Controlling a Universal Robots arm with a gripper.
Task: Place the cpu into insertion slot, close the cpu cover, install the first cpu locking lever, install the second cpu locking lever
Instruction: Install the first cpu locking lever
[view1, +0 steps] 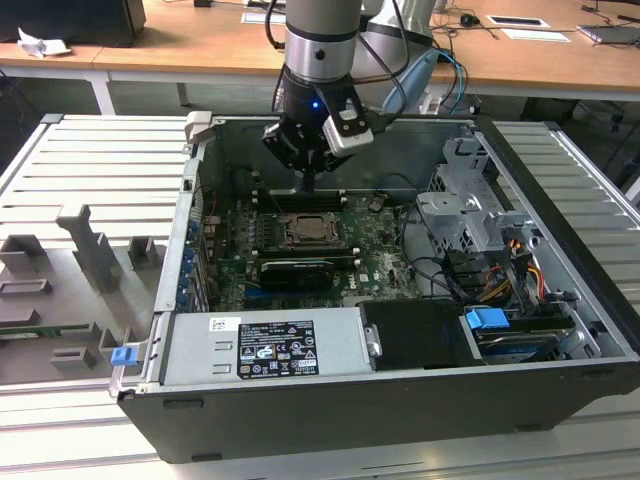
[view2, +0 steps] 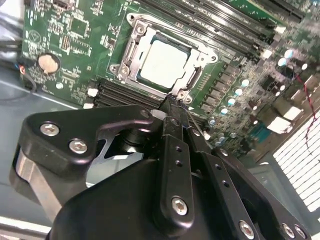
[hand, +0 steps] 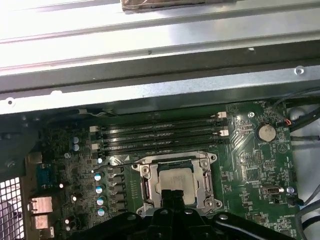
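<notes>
The cpu shows its pale silvery face in the insertion slot on the green motherboard. The cpu cover, a thin metal frame, lies flat around it. In the first wrist view the cpu sits framed by the cover. My gripper is shut with nothing between its black fingers. Its tip hovers at one edge of the socket. In the exterior view the gripper hangs just above and behind the socket inside the open computer case.
Long black memory slots run beside the socket. A graphics card, the power supply, a drive cage and cables crowd the case. Case walls surround the board. Grey fixtures stand at the exterior view's left.
</notes>
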